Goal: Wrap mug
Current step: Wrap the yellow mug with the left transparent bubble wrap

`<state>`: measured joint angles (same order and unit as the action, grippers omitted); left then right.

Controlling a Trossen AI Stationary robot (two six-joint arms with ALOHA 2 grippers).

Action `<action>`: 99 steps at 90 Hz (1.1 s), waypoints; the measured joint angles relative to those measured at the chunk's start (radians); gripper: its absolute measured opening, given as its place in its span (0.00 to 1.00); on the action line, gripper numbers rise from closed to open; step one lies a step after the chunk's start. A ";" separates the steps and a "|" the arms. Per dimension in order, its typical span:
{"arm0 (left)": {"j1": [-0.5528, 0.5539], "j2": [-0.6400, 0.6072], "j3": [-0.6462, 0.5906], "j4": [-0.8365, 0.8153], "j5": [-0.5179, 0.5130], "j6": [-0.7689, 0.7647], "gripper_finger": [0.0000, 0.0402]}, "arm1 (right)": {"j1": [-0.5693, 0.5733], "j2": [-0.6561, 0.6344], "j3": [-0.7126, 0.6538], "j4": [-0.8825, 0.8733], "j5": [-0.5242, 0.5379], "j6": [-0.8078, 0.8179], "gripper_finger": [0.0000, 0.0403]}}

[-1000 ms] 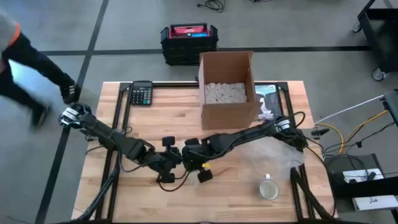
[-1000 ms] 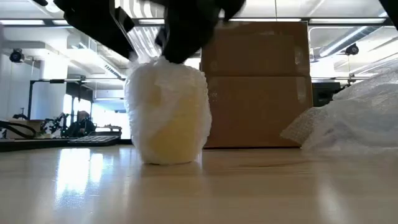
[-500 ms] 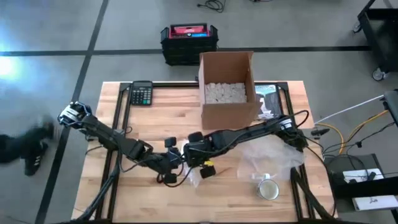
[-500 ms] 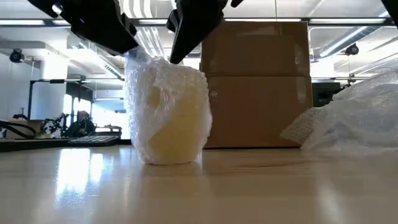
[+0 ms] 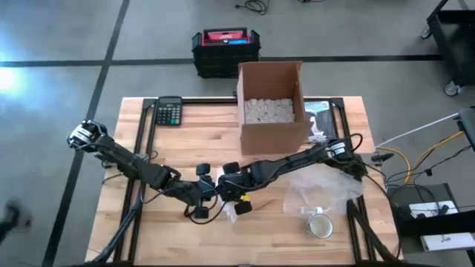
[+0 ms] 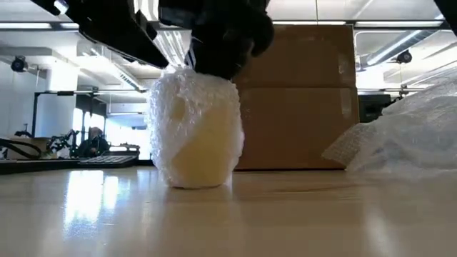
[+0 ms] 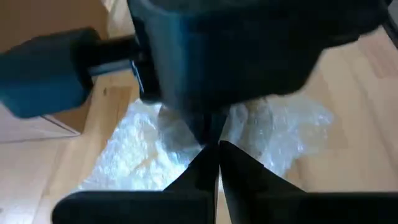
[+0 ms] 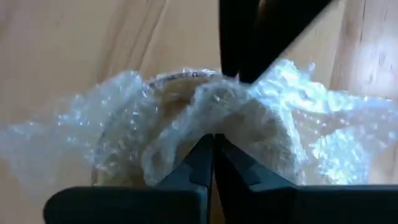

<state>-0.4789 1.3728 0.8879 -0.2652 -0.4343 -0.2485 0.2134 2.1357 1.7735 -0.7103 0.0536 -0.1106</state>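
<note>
cardboard box (image 5: 272, 104): open, white filler inside, on the wooden surface (image 5: 200, 141) beyond the fingers | calculator (image 5: 169, 112): far corner, well apart from the fingers | white mug (image 5: 320, 225): near edge, apart from the fingers | black-and-red case (image 5: 225, 49): on the floor behind the surface

Cardboard box (image 5: 272, 104) close behind wrapped mug (image 6: 196, 132)

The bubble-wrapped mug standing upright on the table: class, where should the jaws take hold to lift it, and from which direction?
Judging by its pose, grip the bubble-wrapped mug across its rounded sides, coming down from above. It stands upright on the wooden table, and its loose wrap gathers at the top, where the left gripper and right gripper are both shut. A mid-body hold would probably pin the wrap against the mug.
</note>
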 joint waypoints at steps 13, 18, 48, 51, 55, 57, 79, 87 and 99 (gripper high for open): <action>-0.002 -0.029 0.016 -0.096 -0.010 -0.046 0.00 | 0.000 0.000 -0.018 0.006 0.000 0.007 0.00; -0.002 -0.030 0.008 -0.148 -0.024 -0.093 0.00 | 0.000 0.000 -0.019 0.010 0.000 0.007 0.00; 0.002 0.007 -0.124 0.197 -0.075 -0.060 0.00 | 0.000 0.000 -0.021 0.039 -0.002 -0.006 0.00; 0.002 0.013 -0.129 0.240 -0.069 -0.038 0.00 | 0.000 0.000 -0.022 0.040 -0.002 -0.009 0.00; 0.003 0.023 -0.134 0.291 -0.060 -0.011 0.00 | 0.000 0.000 -0.022 0.040 -0.002 -0.012 0.00; 0.003 0.030 -0.135 0.312 -0.057 -0.002 0.00 | 0.000 0.000 -0.022 0.041 -0.001 -0.013 0.00; 0.003 0.108 -0.137 0.337 -0.053 0.004 0.00 | 0.000 -0.031 -0.021 0.010 -0.002 -0.024 0.00; 0.003 0.115 -0.136 0.339 -0.055 0.004 0.00 | -0.001 -0.063 0.013 -0.064 -0.001 -0.038 0.00; 0.003 0.113 -0.136 0.337 -0.055 0.005 0.00 | -0.002 -0.111 0.050 -0.103 0.000 -0.046 0.00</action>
<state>-0.4759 1.4860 0.7521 0.0714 -0.4892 -0.2440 0.2119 2.0244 1.8234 -0.8128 0.0536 -0.1562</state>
